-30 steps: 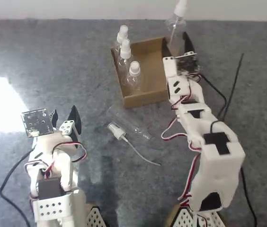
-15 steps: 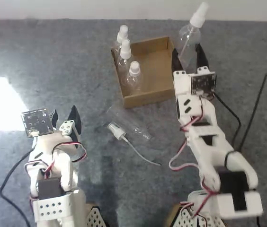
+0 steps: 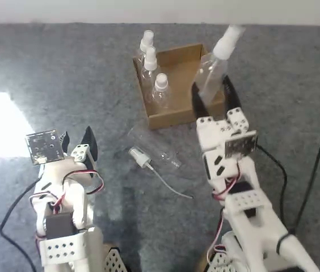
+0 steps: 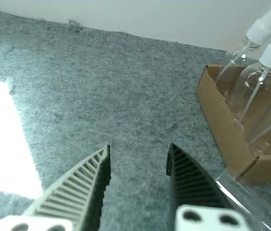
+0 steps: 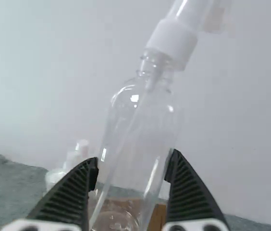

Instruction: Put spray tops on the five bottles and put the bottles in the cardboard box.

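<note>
Spray bottle (image 3: 212,68), top fitted, hangs tilted in the clamped jaws of the right gripper (image 3: 211,90) above the right side of the cardboard box (image 3: 174,117), which sits toward the tabletop's far edge with three capped bottles (image 3: 151,71) along its left wall. The left gripper (image 4: 138,151) hovers with jaws apart toward the front-left corner, while an uncapped bottle (image 3: 155,145) and a loose spray top (image 3: 139,156) lie just in front of the box. Released at this lean, the bottle could catch the box's right wall or topple onto its neighbours, and the smooth plastic may slip in the grip.
</note>
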Robot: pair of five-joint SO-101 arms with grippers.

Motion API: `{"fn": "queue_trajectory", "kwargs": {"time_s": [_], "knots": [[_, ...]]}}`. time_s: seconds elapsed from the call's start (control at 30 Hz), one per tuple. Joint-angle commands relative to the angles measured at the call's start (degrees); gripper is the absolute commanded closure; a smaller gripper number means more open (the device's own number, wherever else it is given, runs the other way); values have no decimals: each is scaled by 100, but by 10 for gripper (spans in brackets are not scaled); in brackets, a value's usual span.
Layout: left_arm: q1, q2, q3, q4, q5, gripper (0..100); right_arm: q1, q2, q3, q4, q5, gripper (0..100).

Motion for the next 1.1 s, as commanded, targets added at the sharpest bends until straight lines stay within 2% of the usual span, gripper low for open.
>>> {"fn": "queue_trajectory", "kwargs": {"time_s": [0.0, 0.33, 0.6, 0.77, 0.93, 1.07], "knots": [[-26, -62, -92, 18, -9, 819, -365, -936, -9, 1015, -79, 978], [-35, -62, -136, 35, 0, 819, -1631, -3442, 853, 2976, -44, 980], [-35, -62, -145, 26, 0, 819, -2387, -5508, 1495, 4980, -70, 980], [-35, -62, -145, 18, 0, 819, -2563, -6448, 1459, 6440, -79, 981], [-35, -62, -145, -132, 18, 819, -2844, -6396, 1459, 6738, -44, 982], [-35, -62, -154, -492, 536, 816, -3011, -6387, 1459, 6782, -35, 982]]}}
